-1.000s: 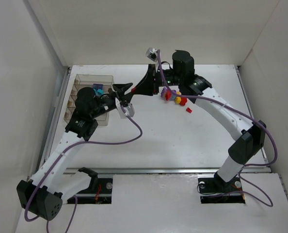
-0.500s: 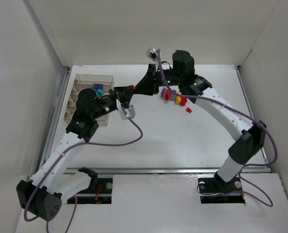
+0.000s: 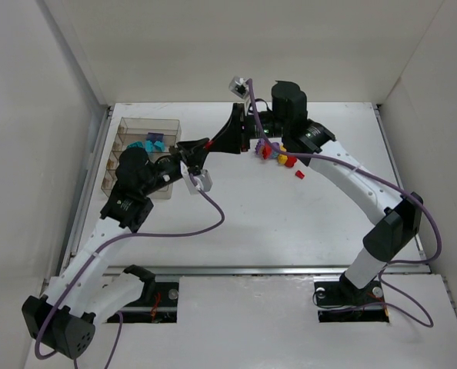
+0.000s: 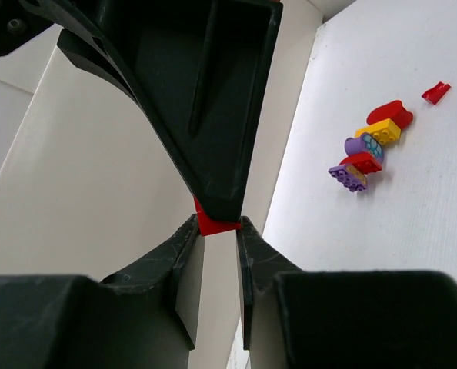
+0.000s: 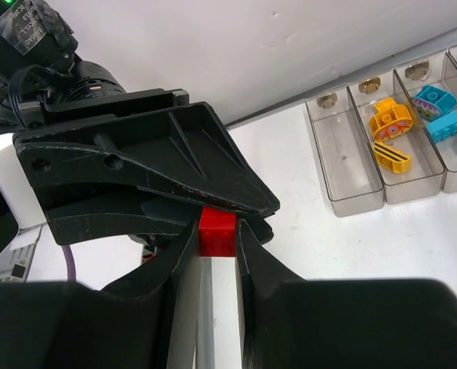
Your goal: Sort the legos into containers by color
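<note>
Legos (image 3: 275, 151): purple, red, yellow and cyan cluster on the white surface (image 3: 290, 223), with a small red piece (image 3: 298, 175) just beside it. One red brick (image 4: 215, 223) is clamped by both the left end effector (image 4: 219, 240) and the right end effector (image 5: 217, 244), tip to tip between tray (image 3: 148, 120) and cluster. Tray compartments hold yellow-orange pieces (image 5: 390, 127) and cyan bricks (image 5: 444, 115). A purple cable (image 3: 205, 219) trails from the left wrist. Sticker (image 5: 25, 31) on the left arm: print too blurred to read.

Tray (image 5: 355, 206) cut off at the right wrist view's right edge; overhead, left arm (image 3: 128, 196) covers its near part; red brick (image 4: 215, 223) shows only a sliver.
</note>
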